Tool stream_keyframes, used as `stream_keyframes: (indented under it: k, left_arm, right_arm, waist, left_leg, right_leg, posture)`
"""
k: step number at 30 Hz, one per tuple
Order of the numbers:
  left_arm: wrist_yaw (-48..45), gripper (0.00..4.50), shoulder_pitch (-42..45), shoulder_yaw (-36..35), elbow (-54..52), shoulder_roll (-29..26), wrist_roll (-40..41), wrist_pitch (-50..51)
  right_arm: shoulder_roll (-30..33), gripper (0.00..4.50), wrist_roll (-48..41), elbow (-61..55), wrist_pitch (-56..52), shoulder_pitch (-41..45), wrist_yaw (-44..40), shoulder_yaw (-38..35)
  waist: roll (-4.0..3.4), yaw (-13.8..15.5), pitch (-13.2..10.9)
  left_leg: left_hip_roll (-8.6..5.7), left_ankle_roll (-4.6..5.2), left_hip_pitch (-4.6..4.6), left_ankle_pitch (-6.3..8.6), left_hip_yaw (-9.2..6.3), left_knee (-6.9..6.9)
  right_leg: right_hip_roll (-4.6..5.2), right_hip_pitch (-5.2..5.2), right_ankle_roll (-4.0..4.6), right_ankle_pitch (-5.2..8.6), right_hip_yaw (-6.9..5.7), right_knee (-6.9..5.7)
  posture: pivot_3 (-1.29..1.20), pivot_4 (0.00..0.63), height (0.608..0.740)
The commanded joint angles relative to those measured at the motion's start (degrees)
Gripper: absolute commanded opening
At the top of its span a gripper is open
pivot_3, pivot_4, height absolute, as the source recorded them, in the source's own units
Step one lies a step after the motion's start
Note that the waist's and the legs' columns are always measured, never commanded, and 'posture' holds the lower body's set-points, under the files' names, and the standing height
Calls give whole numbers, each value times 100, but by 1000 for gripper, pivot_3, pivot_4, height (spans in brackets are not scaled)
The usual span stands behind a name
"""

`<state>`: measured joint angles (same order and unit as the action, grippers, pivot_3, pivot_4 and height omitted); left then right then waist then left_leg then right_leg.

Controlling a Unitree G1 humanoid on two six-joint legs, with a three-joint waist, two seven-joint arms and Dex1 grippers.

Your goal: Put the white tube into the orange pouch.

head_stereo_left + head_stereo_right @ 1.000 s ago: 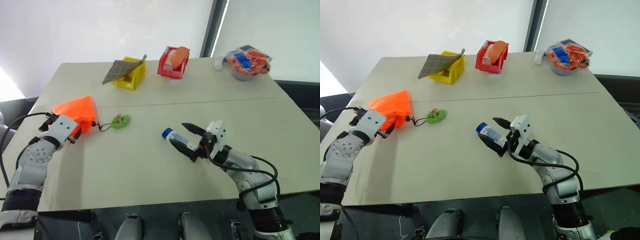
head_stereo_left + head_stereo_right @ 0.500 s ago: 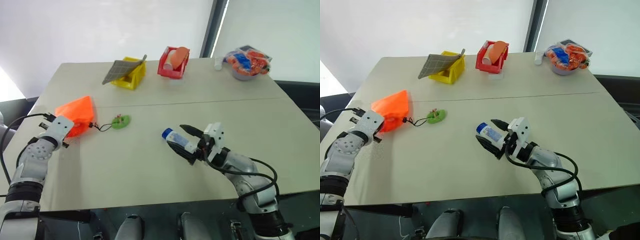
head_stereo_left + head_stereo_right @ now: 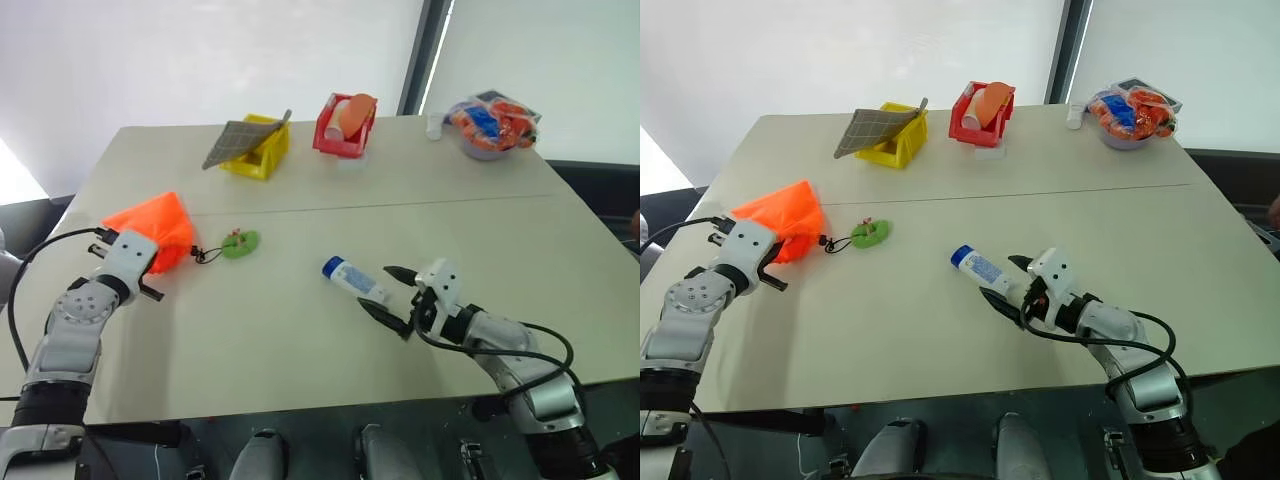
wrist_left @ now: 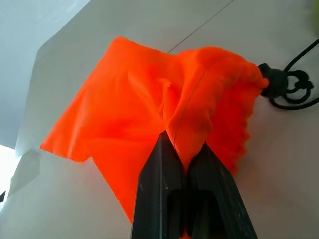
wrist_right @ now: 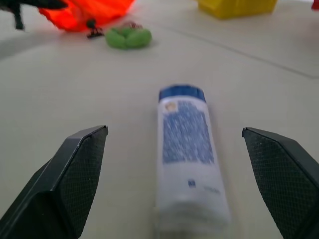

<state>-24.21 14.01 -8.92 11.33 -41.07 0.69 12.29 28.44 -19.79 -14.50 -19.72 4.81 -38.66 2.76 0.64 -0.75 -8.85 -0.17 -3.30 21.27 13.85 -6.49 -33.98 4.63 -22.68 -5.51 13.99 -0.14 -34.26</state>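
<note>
Here the left pincer (image 4: 185,164) is closed tight on a fold of the orange pouch (image 3: 150,226), at the left of the frame on the counter (image 3: 300,330). The white tube (image 3: 352,279) lies flat near the centre, blue cap toward upper left. The right pincer (image 3: 394,298) stands wide open just beside its tail end, holding nothing.
</note>
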Motion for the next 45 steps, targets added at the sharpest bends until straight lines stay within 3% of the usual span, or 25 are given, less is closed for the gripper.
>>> stream_keyframes:
  k: [1,13,16,20,35,45]
  left_arm:
    - [-250,53,-143,-223,-911,95,457,658]
    - [-401,53,-77,85,-2331,628,861,1900]
    - [-440,0,-53,256,-2721,730,924,2175]
    - [-485,0,-26,300,-2902,691,979,2385]
    - [-591,0,698,460,-3636,942,1637,3127]
    - [-750,0,542,549,-4160,815,2017,3497]
  right_arm:
    - [-112,4500,-46,147,-159,105,98,-76]
    - [-521,4500,149,865,-119,397,182,47]
    - [-545,3606,174,876,-119,378,171,72]
    - [-604,1688,121,807,-153,366,198,33]
    - [-624,1655,-102,-545,-720,527,-213,756]
    - [-842,1655,229,-220,-733,968,23,1009]
  waist:
    - [0,-3,0]
    - [2,2,-1]
    - [2,3,-1]
    - [2,-23,-1]
    - [3,-4,-2]
    - [3,-19,-2]
  left_leg:
    - [0,0,0,0,0,0]
    - [-1,1,0,0,-1,-6]
    - [-1,1,0,0,-1,-8]
    - [0,1,-6,0,-1,-8]
    - [-1,1,-3,-1,-4,-14]
    - [-1,1,-4,-1,-6,-14]
  right_leg:
    - [0,0,0,0,0,0]
    - [-1,6,3,-1,0,1]
    - [-1,8,3,-2,0,1]
    - [-5,8,2,-1,1,-2]
    - [-5,11,-1,1,1,-2]
    - [-7,10,0,1,1,-4]
  posture:
    - [0,150,740]
    - [0,150,740]
    - [0,150,740]
    - [0,150,740]
    - [0,150,740]
    - [0,150,740]
